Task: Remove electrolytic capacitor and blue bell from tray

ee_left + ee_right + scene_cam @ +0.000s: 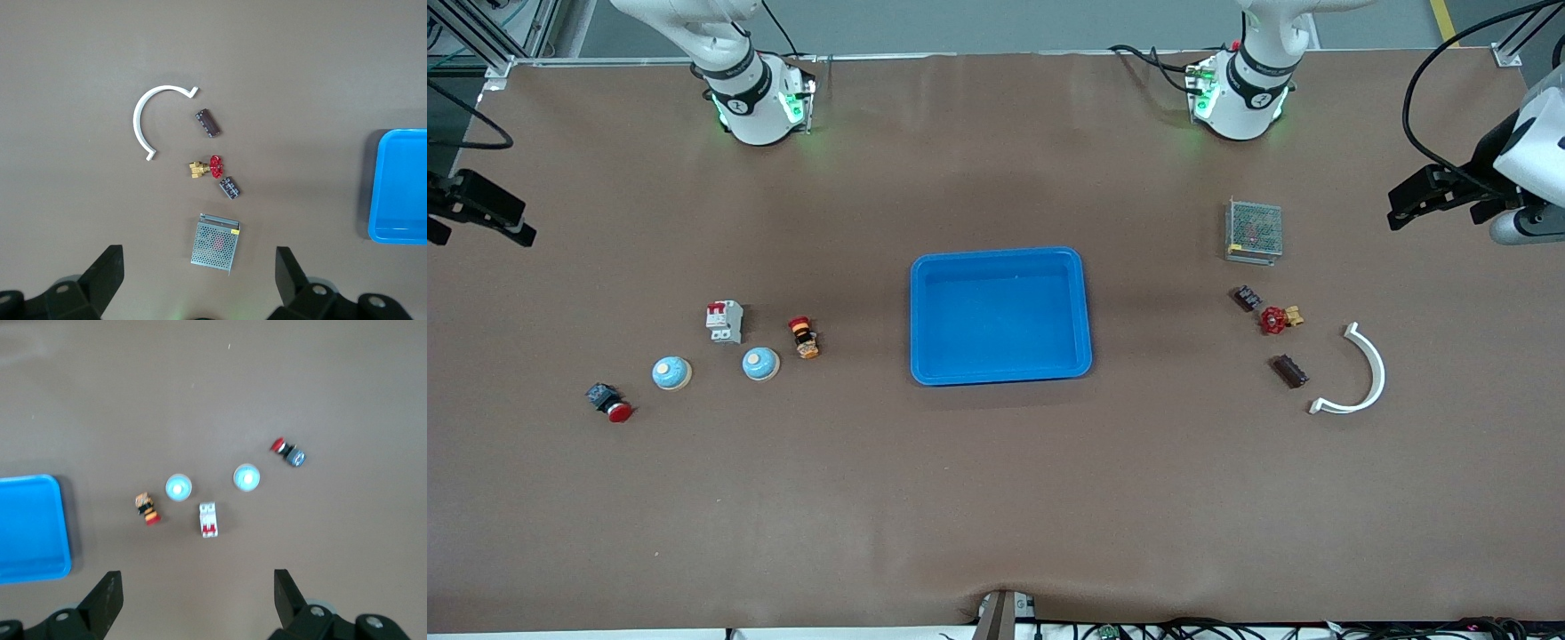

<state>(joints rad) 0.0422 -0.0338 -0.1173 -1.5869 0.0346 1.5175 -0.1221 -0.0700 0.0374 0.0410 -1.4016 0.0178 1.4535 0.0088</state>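
We see two dark capacitors lying flat, long axes diagonal, toward the left arm's end from the blue tray; two bells sit upright toward the right arm's end. No lettering is readable. Brown table. Left gripper and right gripper hover high, jaws wide apart, empty.
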